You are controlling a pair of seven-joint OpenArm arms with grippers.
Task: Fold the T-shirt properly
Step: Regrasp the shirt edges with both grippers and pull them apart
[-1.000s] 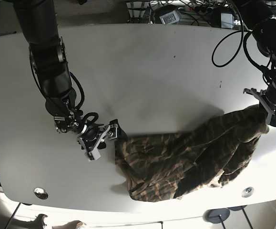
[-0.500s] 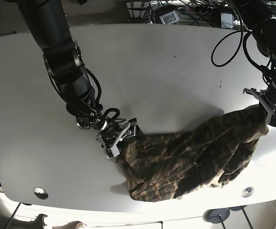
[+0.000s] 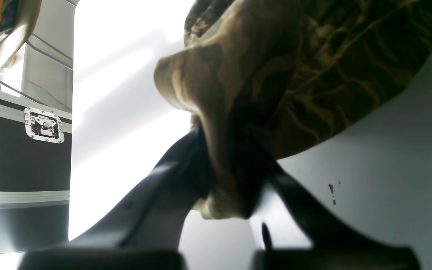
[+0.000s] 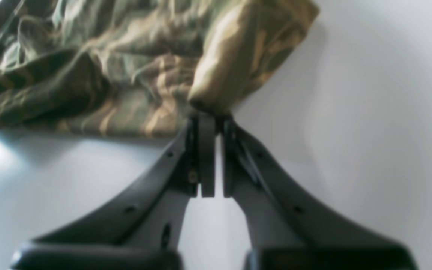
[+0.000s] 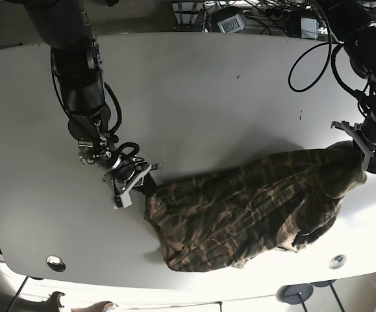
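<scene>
The camouflage T-shirt (image 5: 246,208) lies stretched across the near part of the white table (image 5: 194,97), rumpled toward the front edge. On the view's right, my left gripper (image 5: 362,151) is shut on the shirt's right end; in the left wrist view the fingers (image 3: 186,165) clamp a thick bunch of T-shirt (image 3: 276,75) cloth. Over on the view's left, my right gripper (image 5: 147,184) is shut on the shirt's left edge. The right wrist view shows the right gripper (image 4: 211,114) with its fingertips pinching a folded corner of the T-shirt (image 4: 126,75), which trails off to the left.
Cables and power gear (image 5: 239,16) crowd the table's far edge. Round metal fittings sit near the front corners (image 5: 55,262) (image 5: 336,261). A black flight case (image 3: 21,161) stands beyond the table's side. The shirt's lower hem lies close to the front edge.
My right gripper reached the shirt's left edge, shut on it and drew it leftward, stretching the cloth out. The left gripper kept its place and its hold.
</scene>
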